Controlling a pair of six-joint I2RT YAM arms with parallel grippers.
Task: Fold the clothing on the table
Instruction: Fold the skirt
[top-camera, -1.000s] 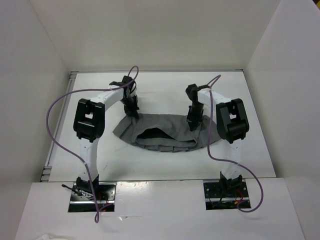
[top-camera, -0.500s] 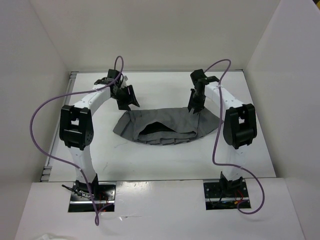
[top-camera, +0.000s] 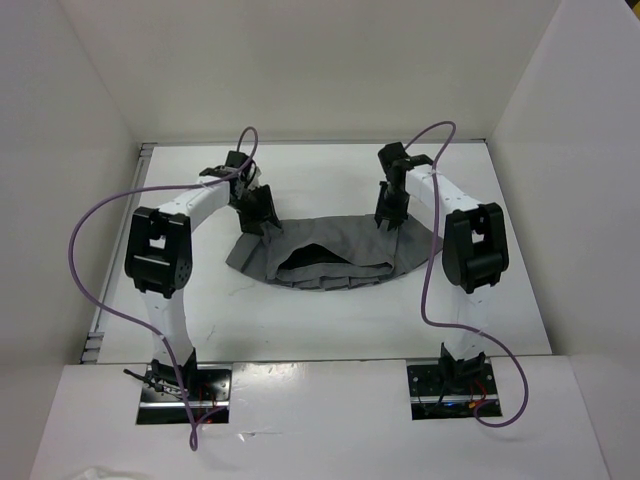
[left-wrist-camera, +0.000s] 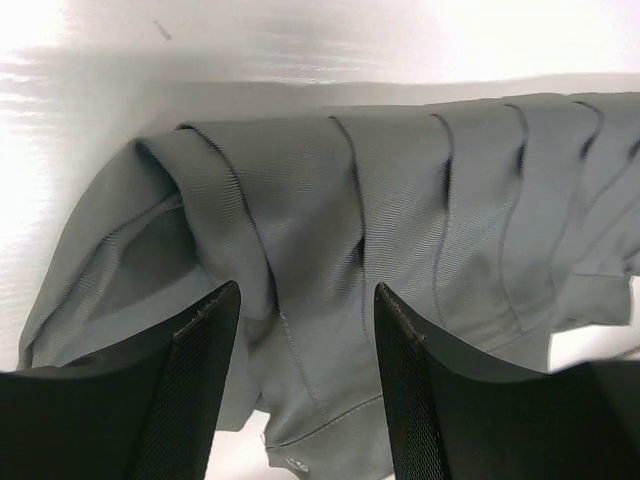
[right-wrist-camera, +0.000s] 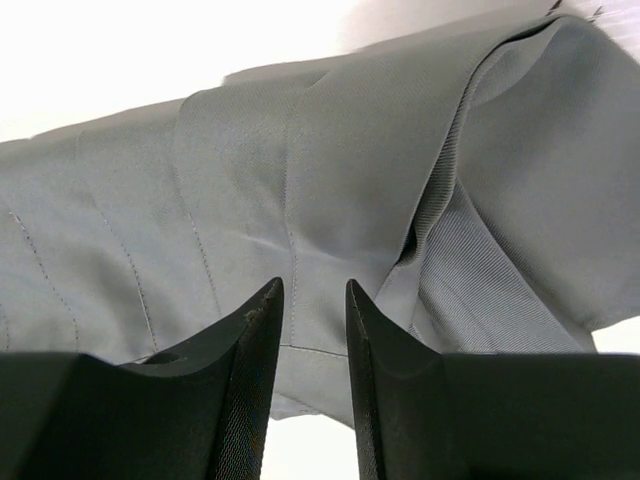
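On my feed the soft mid-grey pleated skirt (top-camera: 330, 255) lies bunched in a curved band mid plain white table (top-camera: 300, 320), finely ribbed weave, stitched pleats. The left gripper (left-wrist-camera: 305, 300) has its jaws apart over the skirt, and the right gripper (right-wrist-camera: 312, 295) too, but narrower.

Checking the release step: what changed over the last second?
The left gripper and right gripper both opened, let go of the skirt's far edge and drew back slightly from it. The skirt stayed roughly where it was on the table, still bunched at its near edge.
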